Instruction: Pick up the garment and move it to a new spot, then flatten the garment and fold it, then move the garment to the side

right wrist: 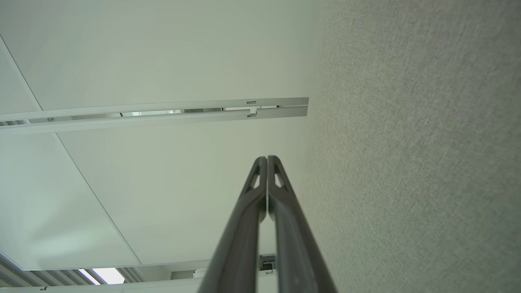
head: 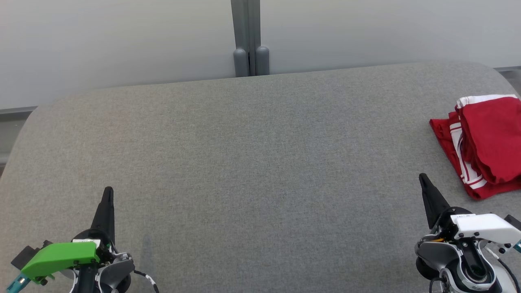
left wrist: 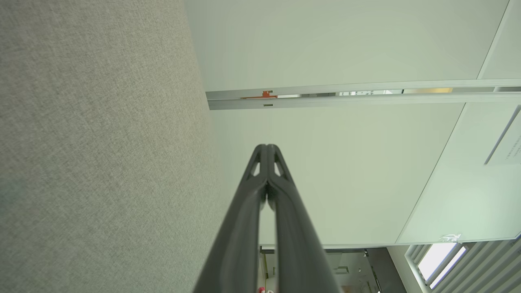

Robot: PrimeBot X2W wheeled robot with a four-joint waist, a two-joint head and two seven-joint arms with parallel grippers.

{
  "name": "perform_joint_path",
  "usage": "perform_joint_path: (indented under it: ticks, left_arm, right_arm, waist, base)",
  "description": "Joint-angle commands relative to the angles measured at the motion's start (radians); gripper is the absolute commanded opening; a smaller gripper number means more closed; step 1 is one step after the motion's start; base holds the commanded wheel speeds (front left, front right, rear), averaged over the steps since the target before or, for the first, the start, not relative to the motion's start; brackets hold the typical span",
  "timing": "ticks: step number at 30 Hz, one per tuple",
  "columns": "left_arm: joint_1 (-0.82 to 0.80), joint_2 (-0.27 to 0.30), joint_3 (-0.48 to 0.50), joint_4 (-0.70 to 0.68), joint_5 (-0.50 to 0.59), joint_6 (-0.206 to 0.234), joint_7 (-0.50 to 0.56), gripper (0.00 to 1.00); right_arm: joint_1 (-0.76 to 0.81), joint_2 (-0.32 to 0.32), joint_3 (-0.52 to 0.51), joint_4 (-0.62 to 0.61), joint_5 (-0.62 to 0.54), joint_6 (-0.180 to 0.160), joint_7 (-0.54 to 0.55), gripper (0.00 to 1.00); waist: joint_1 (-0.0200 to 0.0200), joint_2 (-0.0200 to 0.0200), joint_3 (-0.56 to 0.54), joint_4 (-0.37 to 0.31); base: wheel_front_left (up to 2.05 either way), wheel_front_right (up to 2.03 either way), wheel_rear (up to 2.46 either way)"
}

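Observation:
The garment (head: 486, 142) is red with white stripes and lies folded in a compact stack at the far right of the grey fabric surface (head: 252, 171), partly cut off by the head view's right edge. My left gripper (head: 108, 190) rests at the lower left, fingers pressed together and empty. At the lower right my right gripper (head: 423, 177) is shut too, a short way left of and nearer than the garment, not touching it. The left wrist view shows the left gripper (left wrist: 266, 146) tips touching. In the right wrist view the right gripper (right wrist: 266, 158) tips meet as well.
A pale wall runs behind the grey surface, with a grey post (head: 246, 36) at its middle. The surface's rounded corners show at the far left and far right. Both wrist views look along the grey fabric (left wrist: 101, 142) toward pale wall panels (right wrist: 163, 61).

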Motion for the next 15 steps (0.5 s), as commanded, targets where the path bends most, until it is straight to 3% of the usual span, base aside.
perform_joint_path:
  ticks: [1, 15]
  left_arm:
    - [-0.011, 0.007, 0.003, -0.002, -0.002, -0.004, 0.004, 0.0]
    - [-0.011, 0.007, 0.003, -0.002, -0.002, -0.004, 0.004, 0.0]
  right_arm:
    - [0.006, 0.0, -0.002, -0.005, 0.007, 0.0, 0.003, 0.0]
    - [0.006, 0.0, -0.001, -0.005, 0.007, 0.0, 0.003, 0.0]
  waist:
    - [0.0, 0.0, 0.0, 0.0]
    - [0.0, 0.0, 0.0, 0.0]
  base:
    - [0.0, 0.0, 0.0]
    - [0.0, 0.0, 0.0]
